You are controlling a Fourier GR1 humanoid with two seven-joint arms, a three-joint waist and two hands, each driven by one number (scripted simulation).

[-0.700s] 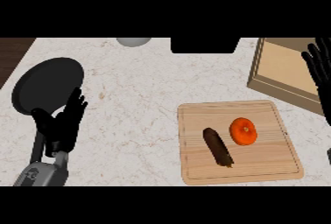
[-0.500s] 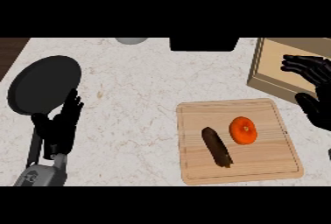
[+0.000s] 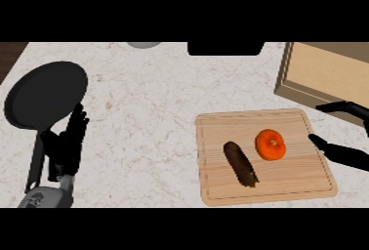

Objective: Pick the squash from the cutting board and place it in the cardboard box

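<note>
1. Pale marble counter [image 3: 158, 112] with faint brown veining fills the view; a dark strip of another surface shows at the far left corner.
2. Far left: black frying pan [image 3: 45, 95], round, handle running down toward the near edge.
3. Left hand [image 3: 66, 144] just right of the pan's handle, fingers straight and pointing up, holding nothing; its fingertips come close to the pan's rim. Grey forearm below it at the lower edge.
4. Back edge, middle: part of a grey round object [image 3: 144, 44], cut off by the frame; right of it a black block [image 3: 225, 48], also cut off.
5. Wide bare stretch of counter between the left hand and the cutting board [image 3: 288, 183].
6. The board is light wood with a groove near its rim, sitting right of centre. On it: the dark, elongated squash [image 3: 240, 163], lying diagonally, and just to its right an orange round fruit [image 3: 270, 144], apart from it.
7. Back right: cardboard box [image 3: 317, 83], its near corner close to the board's far right corner.
8. Right hand [image 3: 344, 151] at the right edge, beside the board; thumb and fingers spread apart, gripping nothing, clear of the squash.
</note>
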